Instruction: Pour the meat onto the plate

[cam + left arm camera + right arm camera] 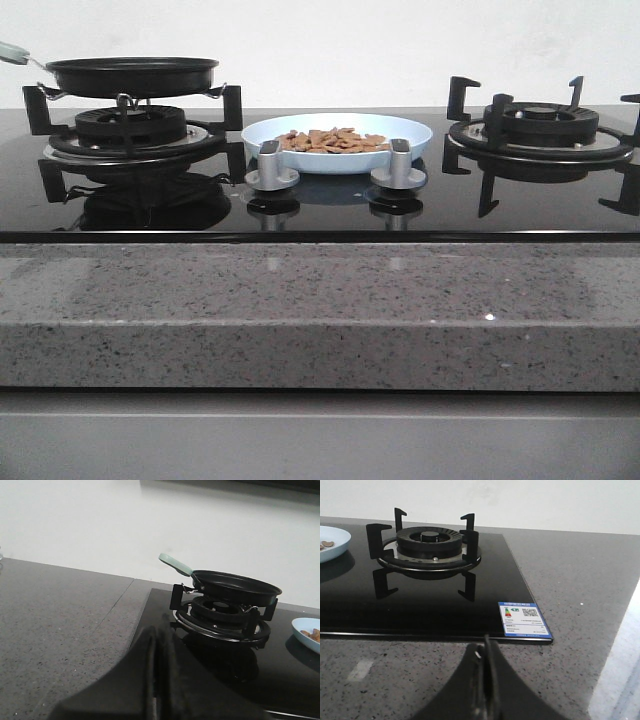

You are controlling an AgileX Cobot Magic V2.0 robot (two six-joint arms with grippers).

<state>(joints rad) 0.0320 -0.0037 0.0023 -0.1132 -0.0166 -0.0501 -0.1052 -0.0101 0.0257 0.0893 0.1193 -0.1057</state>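
Note:
The meat [335, 140] lies as a loose heap of reddish-brown chunks on the pale blue plate [415, 129], which sits on the black glass hob between the two burners. The plate's edge also shows in the left wrist view [301, 630] and the right wrist view [340, 542]. The black frying pan [130, 72] with a pale green handle [175, 564] rests on the left burner. My left gripper [159, 635] is shut and empty, over the counter left of the hob. My right gripper [484, 652] is shut and empty, over the counter at the hob's front right. Neither gripper shows in the front view.
The right burner [540, 125] stands bare with raised black pan supports. Two silver knobs [271, 165] [399, 165] stand in front of the plate. A blue label [523, 618] sits on the hob's front right corner. Speckled grey counter [300, 300] surrounds the hob.

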